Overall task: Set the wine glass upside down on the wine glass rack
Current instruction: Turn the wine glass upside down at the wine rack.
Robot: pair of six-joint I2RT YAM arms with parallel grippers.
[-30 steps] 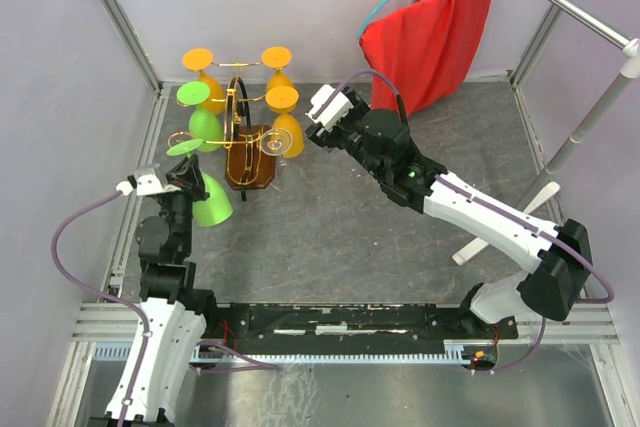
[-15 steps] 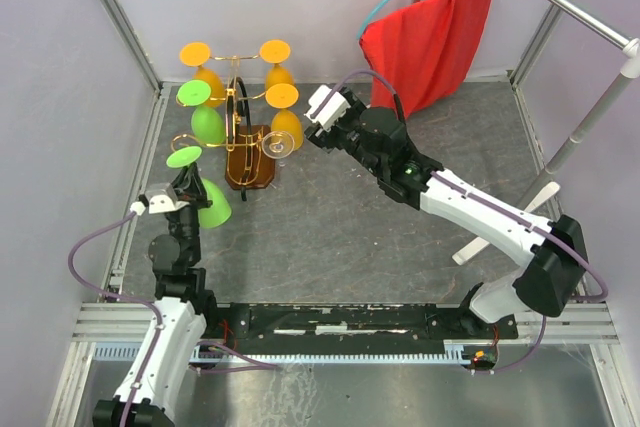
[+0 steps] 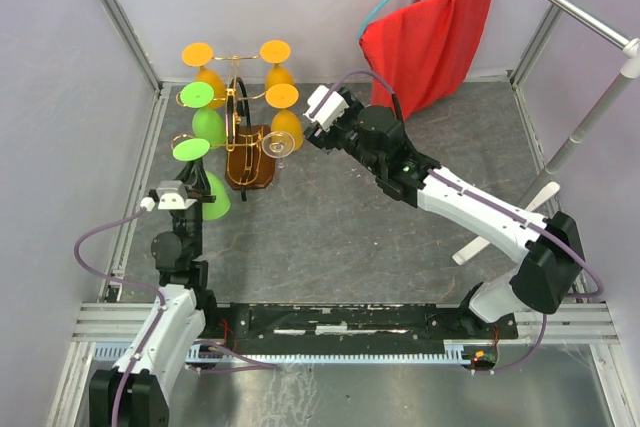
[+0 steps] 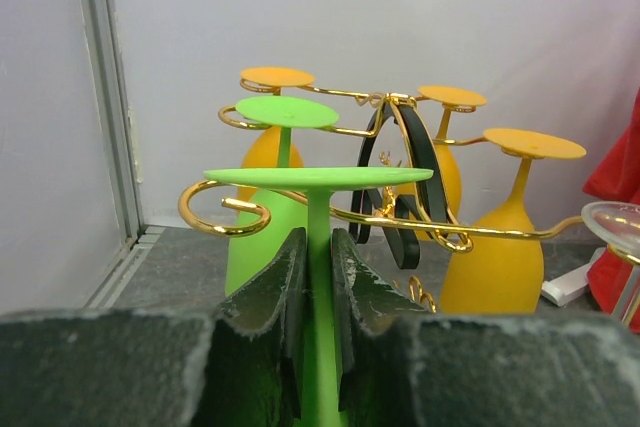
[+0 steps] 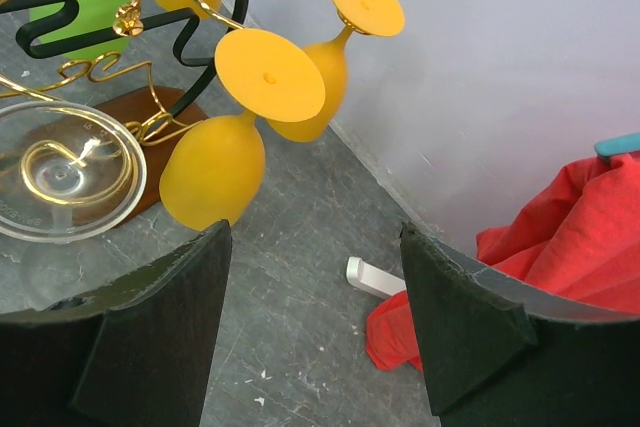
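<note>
My left gripper (image 3: 197,185) is shut on the stem of an upside-down green wine glass (image 3: 190,148), beside the wine glass rack (image 3: 250,165) on its left. In the left wrist view the fingers (image 4: 285,277) pinch the green stem (image 4: 318,247). The glass's foot sits just above a copper arm with a curled end (image 4: 225,215). I cannot tell whether the stem touches the wire. My right gripper (image 3: 312,125) is open and empty, right of the rack, near a hung clear glass (image 5: 65,172).
Three orange glasses (image 3: 283,97) and another green glass (image 3: 199,95) hang upside down on the rack. A red cloth (image 3: 430,42) drapes at the back right, with a small white block (image 5: 375,277) below it. The enclosure's left wall and frame rail (image 3: 140,177) run close by.
My left wrist has turned a little, and the green glass is still held upside down beside the rack arm. The right arm has barely moved.
</note>
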